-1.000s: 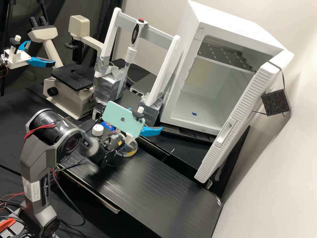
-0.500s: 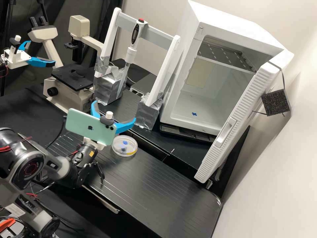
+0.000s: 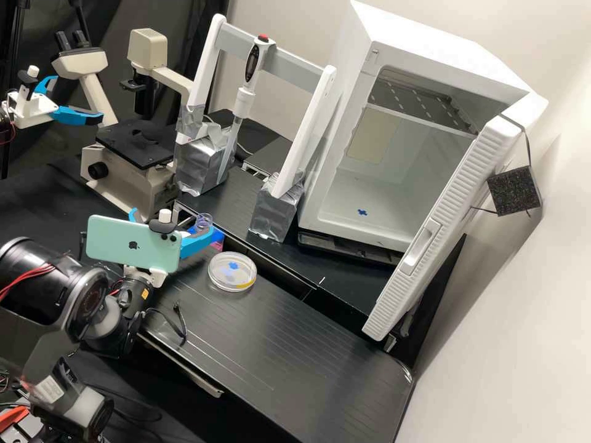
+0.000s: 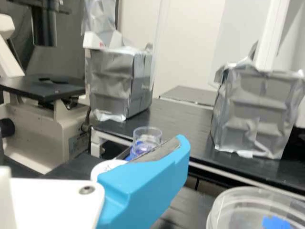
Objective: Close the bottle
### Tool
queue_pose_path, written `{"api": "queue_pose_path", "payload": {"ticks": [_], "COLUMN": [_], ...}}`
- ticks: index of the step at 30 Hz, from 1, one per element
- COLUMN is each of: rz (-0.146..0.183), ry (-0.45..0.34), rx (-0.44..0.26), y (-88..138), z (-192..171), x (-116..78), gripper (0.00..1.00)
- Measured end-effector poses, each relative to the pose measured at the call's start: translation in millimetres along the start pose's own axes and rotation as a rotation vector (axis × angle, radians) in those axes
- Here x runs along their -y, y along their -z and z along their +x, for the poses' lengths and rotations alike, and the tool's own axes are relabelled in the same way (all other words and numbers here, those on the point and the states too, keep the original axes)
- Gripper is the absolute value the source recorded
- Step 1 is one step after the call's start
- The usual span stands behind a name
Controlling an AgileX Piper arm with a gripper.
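Note:
In the high view my gripper point(image 3: 172, 223) stands open at the bench's left part, its rear finger mostly behind the green phone. A clear, open-topped bottle point(image 3: 204, 219) shows just behind the front finger, with blue and pink at its base. In the wrist view one blue finger of the gripper point(image 4: 143, 183) covers the lower part of the bottle point(image 4: 147, 134). Beside the bottle, a white round cap point(image 4: 106, 167) is partly hidden by that finger. Whether finger and bottle touch, I cannot tell.
A lidded clear dish point(image 3: 232, 271) lies right of the gripper. Behind are a microscope point(image 3: 132, 178), a white frame on foil-wrapped blocks point(image 3: 274, 212) holding a pipette point(image 3: 245, 101), and an open white cabinet point(image 3: 329, 203). Another gripper hangs at far left.
The arm has drawn back leftward, first from beyond the dish's right side, then slightly lower. The white cap seen earlier in the high view is now covered, while the clear bottle has come into sight.

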Motion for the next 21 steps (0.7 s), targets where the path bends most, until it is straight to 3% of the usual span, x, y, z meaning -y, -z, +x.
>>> {"api": "queue_pose_path", "payload": {"ticks": [9,10,21], "rz": [0.004,0.006,0.016], "ry": [0.001,0.006,0.026], "rx": [0.064,0.069,0.063], "y": [-12.7,-14.2,-17.2], "z": [7.3,7.5,10.1], "x": [-1.7,-1.1,-1.5], "gripper": [1.0,0.0,0.0]}}
